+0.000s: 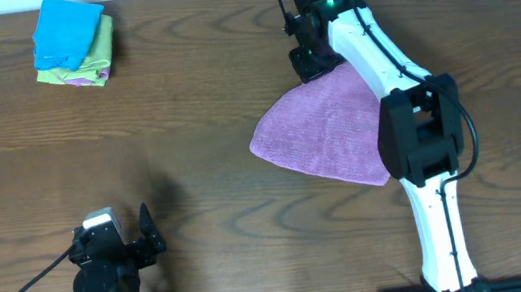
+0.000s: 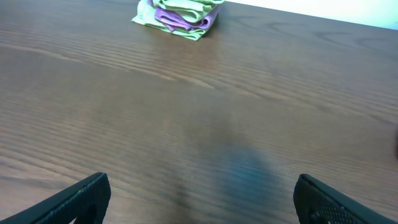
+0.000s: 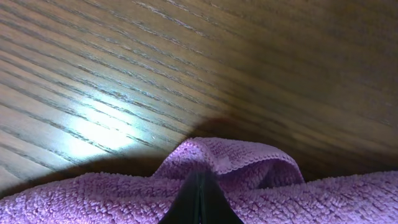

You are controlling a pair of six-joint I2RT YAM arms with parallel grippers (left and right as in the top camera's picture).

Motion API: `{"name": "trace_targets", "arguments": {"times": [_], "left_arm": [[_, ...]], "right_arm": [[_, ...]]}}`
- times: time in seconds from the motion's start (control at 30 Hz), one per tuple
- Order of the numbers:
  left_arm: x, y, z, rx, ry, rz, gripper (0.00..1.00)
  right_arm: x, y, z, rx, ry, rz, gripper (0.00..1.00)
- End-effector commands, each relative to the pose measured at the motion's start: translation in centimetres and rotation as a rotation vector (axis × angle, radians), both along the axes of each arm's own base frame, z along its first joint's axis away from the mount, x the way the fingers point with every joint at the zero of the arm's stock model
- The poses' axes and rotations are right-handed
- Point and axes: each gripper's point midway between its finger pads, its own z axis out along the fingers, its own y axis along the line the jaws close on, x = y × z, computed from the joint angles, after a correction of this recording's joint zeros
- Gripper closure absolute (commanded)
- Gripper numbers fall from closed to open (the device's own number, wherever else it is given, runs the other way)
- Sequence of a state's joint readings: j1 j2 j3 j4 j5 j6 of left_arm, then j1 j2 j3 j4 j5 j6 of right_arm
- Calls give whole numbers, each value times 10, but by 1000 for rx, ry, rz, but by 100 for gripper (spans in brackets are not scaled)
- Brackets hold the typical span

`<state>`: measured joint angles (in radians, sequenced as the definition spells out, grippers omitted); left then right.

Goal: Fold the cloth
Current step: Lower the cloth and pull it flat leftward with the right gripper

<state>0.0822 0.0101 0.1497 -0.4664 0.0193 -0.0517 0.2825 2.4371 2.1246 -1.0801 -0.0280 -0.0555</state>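
Note:
The purple cloth (image 1: 324,128) lies on the wooden table right of centre, one part folded over into a rough triangle. My right gripper (image 1: 311,62) is at its far corner and is shut on the cloth's edge. In the right wrist view the closed fingers (image 3: 200,193) pinch a bunched fold of the purple cloth (image 3: 249,168) just above the table. My left gripper (image 1: 130,246) rests at the near left, far from the cloth. It is open and empty, its two fingers (image 2: 202,199) spread wide over bare wood.
A stack of folded cloths (image 1: 73,41), blue on top with green and purple below, sits at the far left corner. It also shows in the left wrist view (image 2: 178,14). The right arm (image 1: 419,135) stretches over the cloth's right side.

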Motion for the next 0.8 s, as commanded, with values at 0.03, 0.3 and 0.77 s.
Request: {"name": "trace_targets", "arguments": {"times": [0.03,0.3,0.77], "left_arm": [[0,0,-7,5,13,1,5],[0,0,-7,5,13,1,5],[0,0,-7,5,13,1,5]], "right_arm": [[-1,-6,-18,-20,30,-1,99],[3,-7,-35,-21,34,-4,99],[28,44,-31,104,-95,65,99]]}}
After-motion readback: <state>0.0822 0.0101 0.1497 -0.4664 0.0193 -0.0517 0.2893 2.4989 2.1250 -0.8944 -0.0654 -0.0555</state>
